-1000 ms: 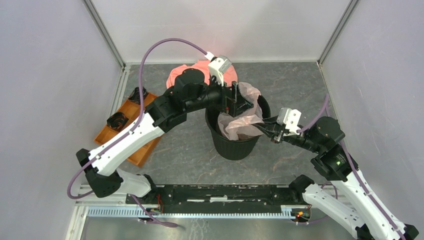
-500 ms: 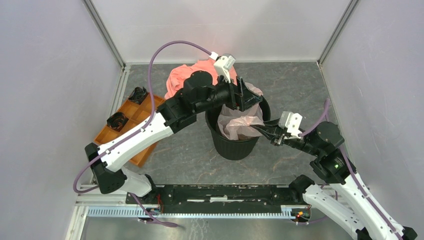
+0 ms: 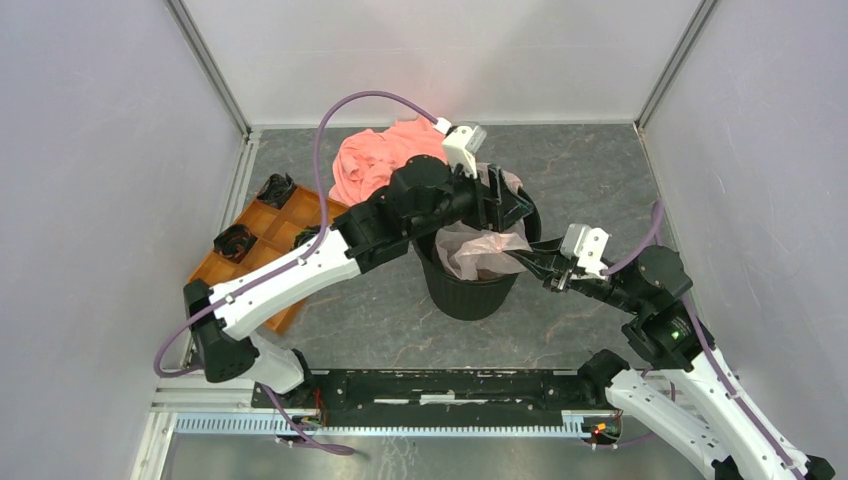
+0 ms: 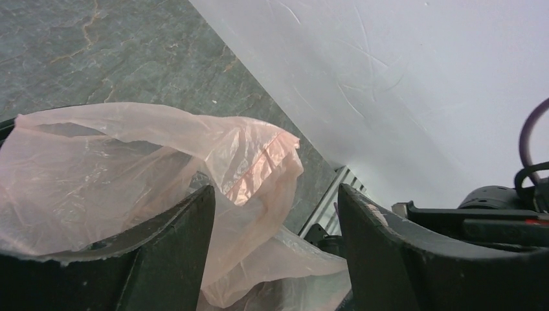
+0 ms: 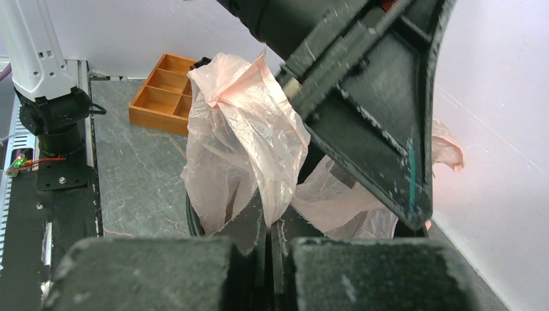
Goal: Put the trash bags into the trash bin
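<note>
The bag (image 3: pixel 482 247) hangs half in the bin (image 3: pixel 468 292); right gripper (image 5: pixel 268 236) clenched on it at right rim, left gripper (image 4: pixel 275 214) spread apart around film

Pale pink bag (image 3: pixel 480 250), black bin (image 3: pixel 465 295), orange tray (image 3: pixel 280 212).

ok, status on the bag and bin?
Right hand shut on trash bag beside trash bin. Left hand open over far rim, film between jaws. Bag partly in, top bunched above rim.
</note>
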### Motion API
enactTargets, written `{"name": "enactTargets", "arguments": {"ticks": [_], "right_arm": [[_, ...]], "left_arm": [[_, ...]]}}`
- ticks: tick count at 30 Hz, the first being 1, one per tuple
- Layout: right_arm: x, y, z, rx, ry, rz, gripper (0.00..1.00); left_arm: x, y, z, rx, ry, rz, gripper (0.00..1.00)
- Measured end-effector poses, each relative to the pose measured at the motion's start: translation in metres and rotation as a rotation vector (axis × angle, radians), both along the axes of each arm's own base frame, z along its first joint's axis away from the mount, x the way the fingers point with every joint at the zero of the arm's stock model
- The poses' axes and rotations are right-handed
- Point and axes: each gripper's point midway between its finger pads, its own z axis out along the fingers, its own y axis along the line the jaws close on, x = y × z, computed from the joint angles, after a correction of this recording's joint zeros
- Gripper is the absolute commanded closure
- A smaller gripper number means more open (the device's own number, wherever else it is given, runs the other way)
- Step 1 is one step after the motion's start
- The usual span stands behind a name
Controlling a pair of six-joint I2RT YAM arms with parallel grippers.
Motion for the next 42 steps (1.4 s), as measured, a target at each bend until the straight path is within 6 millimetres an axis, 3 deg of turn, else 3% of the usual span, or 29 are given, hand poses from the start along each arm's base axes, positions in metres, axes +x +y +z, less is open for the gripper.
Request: {"name": "enactTargets", "arguments": {"ticks": [3, 6, 12, 14, 18, 24, 28, 31, 36, 39, 42], "right_arm": [[0.0, 0.0, 0.0, 0.0, 0.0, 0.0, 0.99], [-0.001, -0.001, 0.0, 0.001, 0.0, -0.002, 0.99], [-0.004, -0.008, 0.003, 0.011, -0.008, -0.026, 0.99], [-0.003, -0.012, 0.005, 0.019, -0.011, -0.048, 0.99], [0.005, -0.017, 0.003, 0.015, -0.002, -0.1, 0.95], [0.036, -0.036, -0.003, 0.029, 0.004, -0.299, 0.61], [0.062, -0.051, -0.005, 0.055, 0.0, -0.453, 0.58], [0.087, -0.059, -0.005, 0.04, 0.017, -0.57, 0.43], [0.126, -0.076, -0.002, -0.04, 0.085, -0.784, 0.17], [0.127, -0.087, -0.001, -0.086, 0.141, -0.848, 0.03], [0.109, -0.101, -0.001, -0.09, 0.212, -0.87, 0.02]], "left_arm": [[0.007, -0.007, -0.008, 0.019, 0.01, 0.011, 0.37], [0.015, -0.012, -0.016, 0.038, 0.016, 0.039, 0.53], [0.037, 0.005, -0.023, 0.113, -0.017, 0.172, 0.92], [0.046, 0.015, -0.021, 0.133, -0.043, 0.223, 0.98], [0.058, 0.043, -0.008, 0.163, -0.105, 0.326, 0.98], [0.054, 0.111, 0.025, 0.138, -0.191, 0.5, 0.98], [0.041, 0.149, 0.037, 0.093, -0.219, 0.552, 0.98], [0.034, 0.159, 0.04, 0.071, -0.225, 0.548, 0.98], [0.031, 0.154, 0.03, 0.086, -0.218, 0.512, 0.98], [0.03, 0.149, 0.024, 0.097, -0.212, 0.493, 0.98], [0.029, 0.145, 0.024, 0.095, -0.211, 0.474, 0.98]]}}
